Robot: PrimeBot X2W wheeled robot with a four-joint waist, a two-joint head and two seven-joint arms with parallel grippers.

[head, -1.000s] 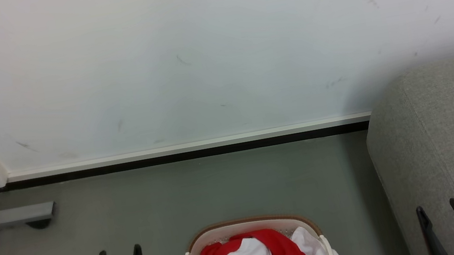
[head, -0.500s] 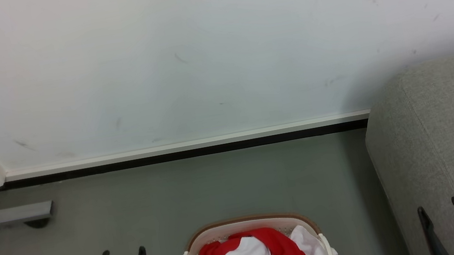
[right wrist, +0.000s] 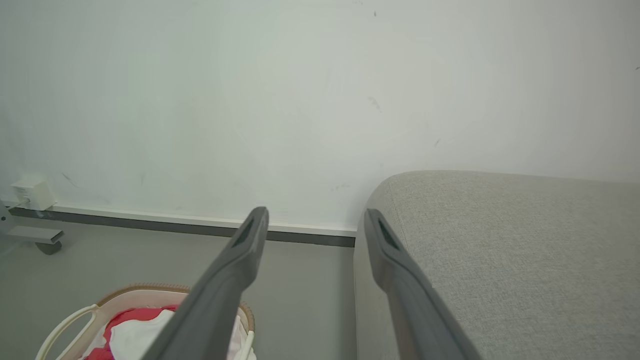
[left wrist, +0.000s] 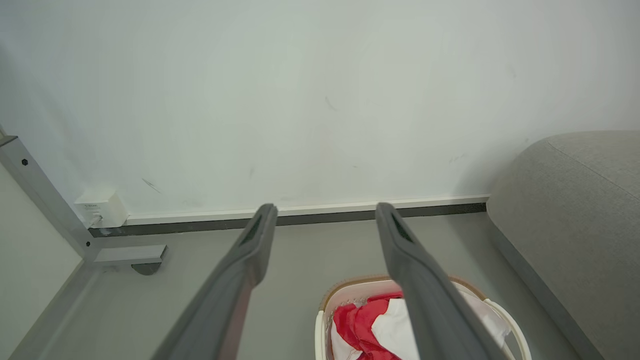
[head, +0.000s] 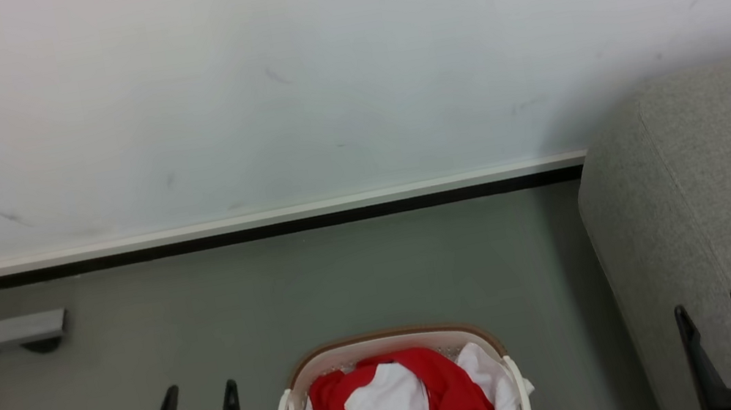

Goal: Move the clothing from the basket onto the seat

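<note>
Head view: The basket (head: 388, 339) stands on the grey floor (head: 349, 282) at bottom centre. The clothing (head: 435, 401), red with white panels, lies bundled inside it. The seat (head: 727, 189) occupies the right side, apart from the basket, with a strip of floor between them. The left gripper (head: 201, 388) hangs over the floor to the left of the basket, fingers spread, holding nothing. The right gripper (head: 708, 302) hangs in front of the seat, fingers spread, holding nothing.

Left wrist view: The left gripper (left wrist: 325, 207) has both fingers wide apart and empty. The basket (left wrist: 319, 330) and clothing (left wrist: 365, 320) sit below, partly behind the right finger. The seat (left wrist: 575, 210) is at right.

Right wrist view: The right gripper (right wrist: 315, 212) is fully spread and empty. The seat (right wrist: 500, 240) lies behind the right finger. The basket (right wrist: 125, 291) with clothing (right wrist: 120, 317) is at lower left.
</note>
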